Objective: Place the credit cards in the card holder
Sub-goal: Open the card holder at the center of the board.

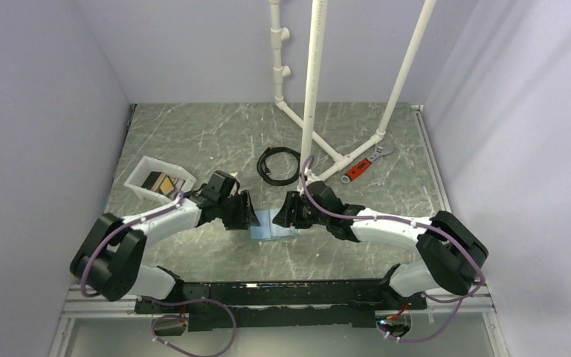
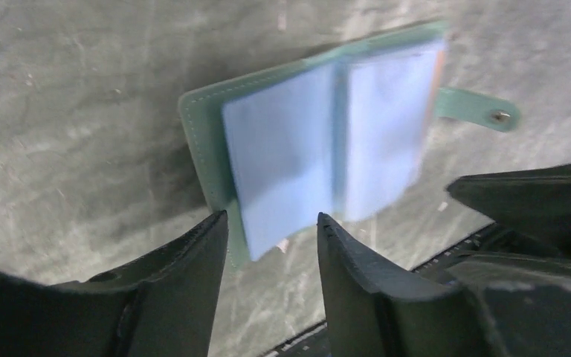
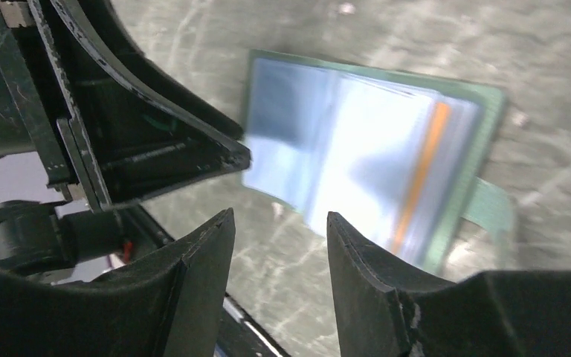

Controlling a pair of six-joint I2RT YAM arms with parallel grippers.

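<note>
The card holder (image 1: 273, 225) lies open on the table between my two grippers, light blue inner faces up. It shows in the left wrist view (image 2: 320, 156) and in the right wrist view (image 3: 357, 156), where an orange card edge (image 3: 420, 171) sits in a sleeve. My left gripper (image 1: 247, 212) is open and empty at its left edge (image 2: 271, 223). My right gripper (image 1: 286, 210) is open and empty at its right edge (image 3: 281, 219). More credit cards (image 1: 160, 183), tan and dark, lie in the white tray (image 1: 140, 172) behind the left arm.
A black coiled cable (image 1: 278, 165) lies behind the grippers. A white pipe frame (image 1: 314, 89) stands at the back, with a red-handled wrench (image 1: 364, 163) by its foot. Walls close in left and right.
</note>
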